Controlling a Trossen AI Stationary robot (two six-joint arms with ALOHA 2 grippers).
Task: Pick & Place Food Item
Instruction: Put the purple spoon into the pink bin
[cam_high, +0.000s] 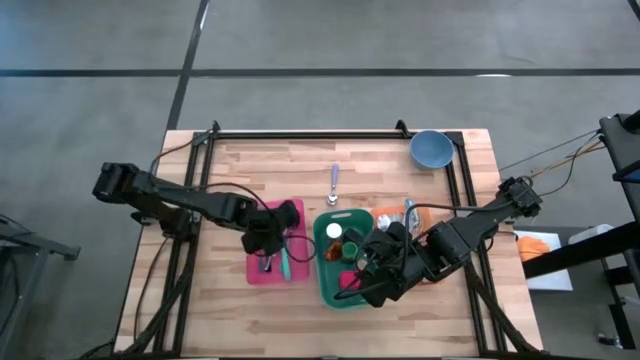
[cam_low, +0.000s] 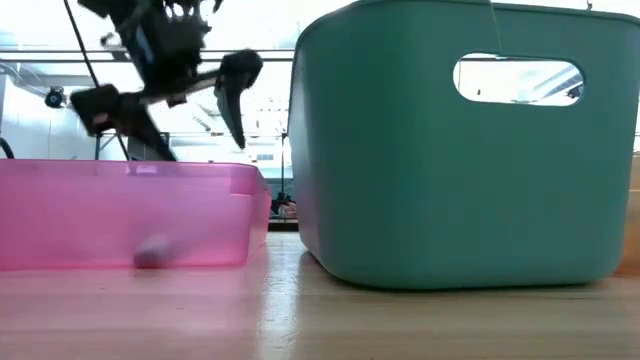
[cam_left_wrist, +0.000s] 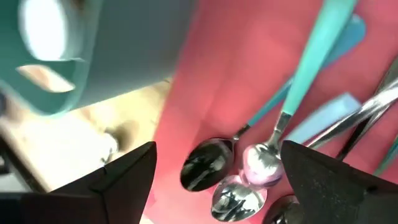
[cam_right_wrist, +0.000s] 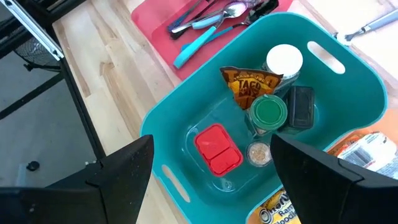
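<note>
Cutlery (cam_high: 275, 262) lay in the pink tray (cam_high: 296, 215) at nine o'clock on the desk (cam_high: 220, 310), under the left hand (cam_high: 272, 232), spread and empty; dropping lower, it could snag a spoon (cam_left_wrist: 261, 167). At three o'clock, the right hand (cam_high: 372, 272), also spread, hung over the teal bin (cam_high: 322, 270) holding the red food pack (cam_right_wrist: 217, 148); a crooked descent might strike the green-lidded jar (cam_right_wrist: 268, 112) beside it.

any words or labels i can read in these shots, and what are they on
"TACO": on the brown and orange packet standing in the teal bin; the smaller print under it is too blurred to read.
"Or" and "Ra": only partly in frame, on the orange packet outside the bin's rim; the rest is cut off.
The white lid, green lid and red container show no readable text.
</note>
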